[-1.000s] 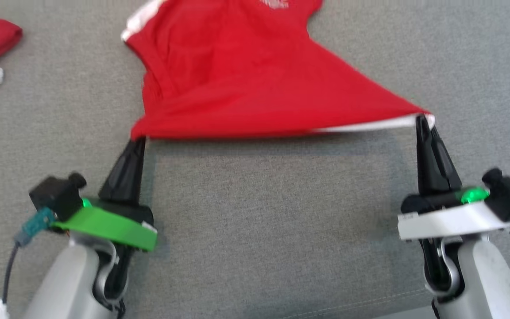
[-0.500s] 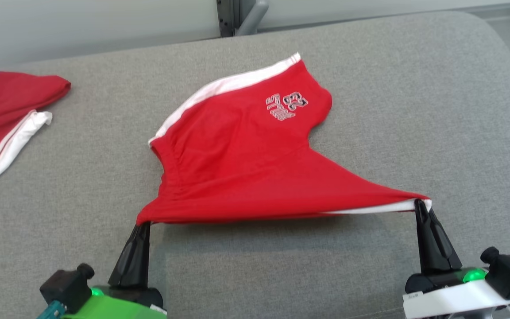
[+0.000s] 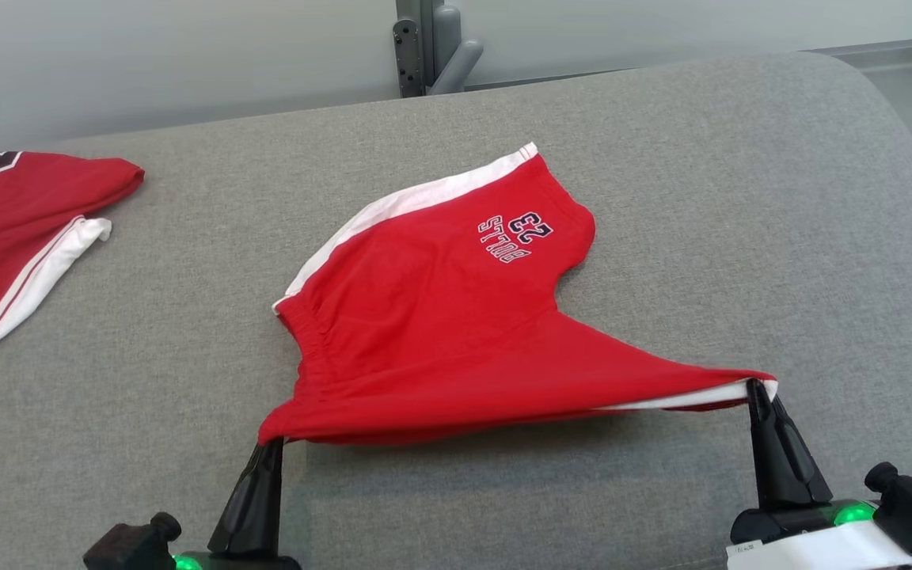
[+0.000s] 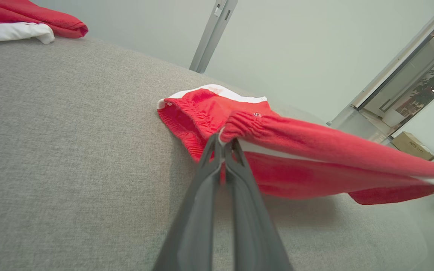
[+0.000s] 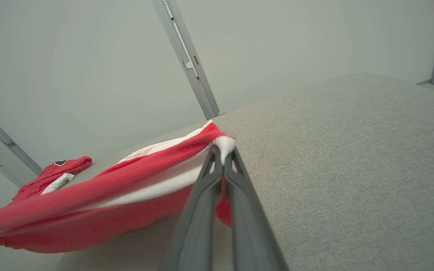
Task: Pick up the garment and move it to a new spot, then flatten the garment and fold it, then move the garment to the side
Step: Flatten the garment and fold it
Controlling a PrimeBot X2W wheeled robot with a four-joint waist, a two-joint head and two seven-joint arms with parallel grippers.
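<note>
The garment (image 3: 440,317) is a pair of red shorts with a white side stripe and a printed number. Its far part lies on the grey cushioned surface (image 3: 701,198); its near edge is lifted and stretched taut between both grippers. My left gripper (image 3: 272,445) is shut on the near left corner of the garment (image 4: 277,150), pinching the elastic waistband. My right gripper (image 3: 757,386) is shut on the near right corner, where the white stripe of the garment (image 5: 126,195) meets the red cloth. Both fingertip pairs (image 4: 222,145) (image 5: 222,150) hold cloth between them.
A second red and white garment (image 3: 20,229) lies at the far left of the surface. A grey metal post (image 3: 432,43) stands behind the back edge, against a pale wall. The surface's rounded right corner (image 3: 883,103) drops off toward the floor.
The head camera has tilted up, so the whole picture shifted down. Both grippers keep their hold on the stretched near edge; the garment's far part now shows resting on the surface.
</note>
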